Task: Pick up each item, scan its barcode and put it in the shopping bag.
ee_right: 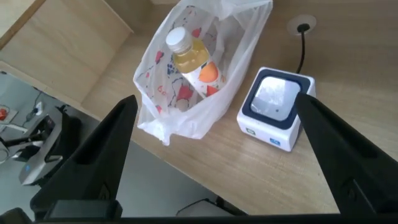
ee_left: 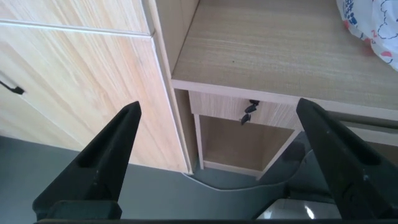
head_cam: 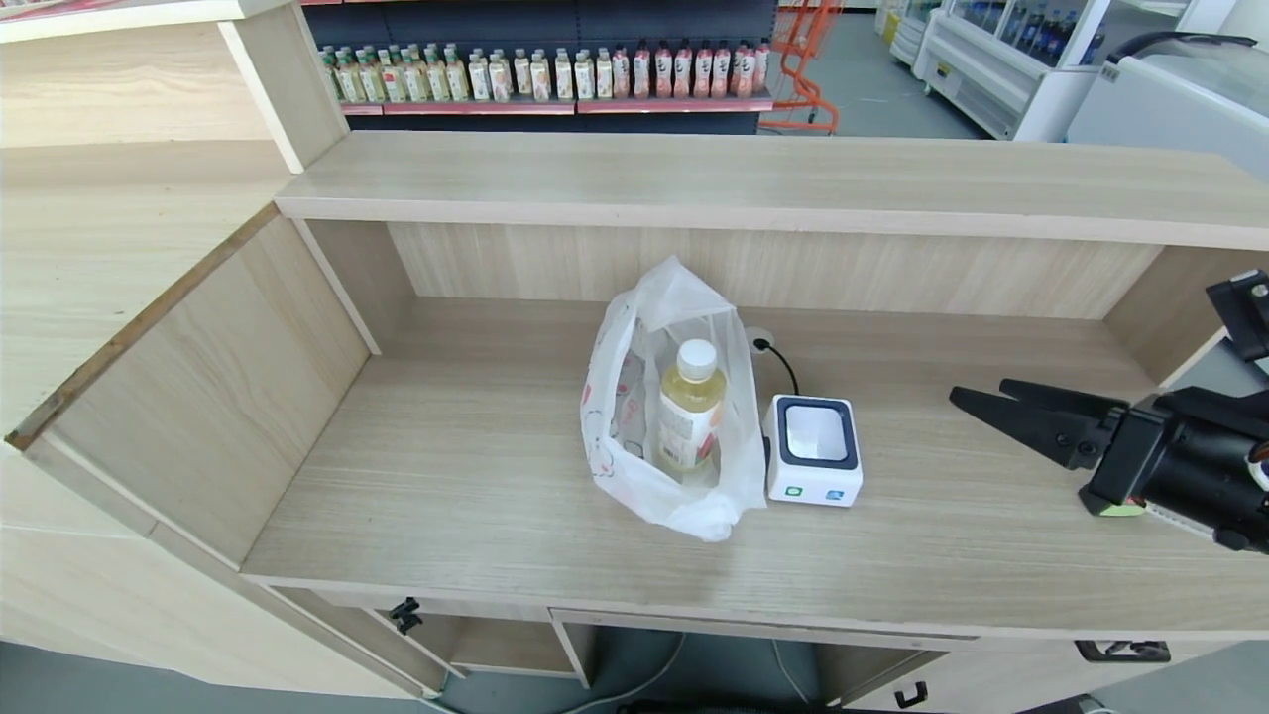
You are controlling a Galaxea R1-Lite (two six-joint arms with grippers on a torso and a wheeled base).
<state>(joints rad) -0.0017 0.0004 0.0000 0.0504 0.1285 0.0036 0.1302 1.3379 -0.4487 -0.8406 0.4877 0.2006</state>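
A white translucent shopping bag (head_cam: 644, 466) (ee_right: 163, 93) stands mid-counter, mouth up. Inside it a bottle (head_cam: 691, 402) (ee_right: 189, 59) of yellow drink with a white cap stands upright. Just right of the bag sits the white barcode scanner (head_cam: 813, 451) (ee_right: 277, 106) with a dark-framed window facing up. My right gripper (head_cam: 980, 390) (ee_right: 214, 102) hovers open and holds nothing, above the counter to the right of the scanner, pointing at it. My left gripper (ee_left: 219, 107) is open and holds nothing, raised in front of the counter's left front corner; a corner of the bag (ee_left: 367, 18) shows beyond it.
The wooden counter (head_cam: 476, 466) is walled at the back and both sides, with a raised ledge (head_cam: 753, 178) behind. A black cable (head_cam: 783, 365) runs from the scanner to a hole in the counter. A key (ee_left: 250, 111) hangs from the drawer below.
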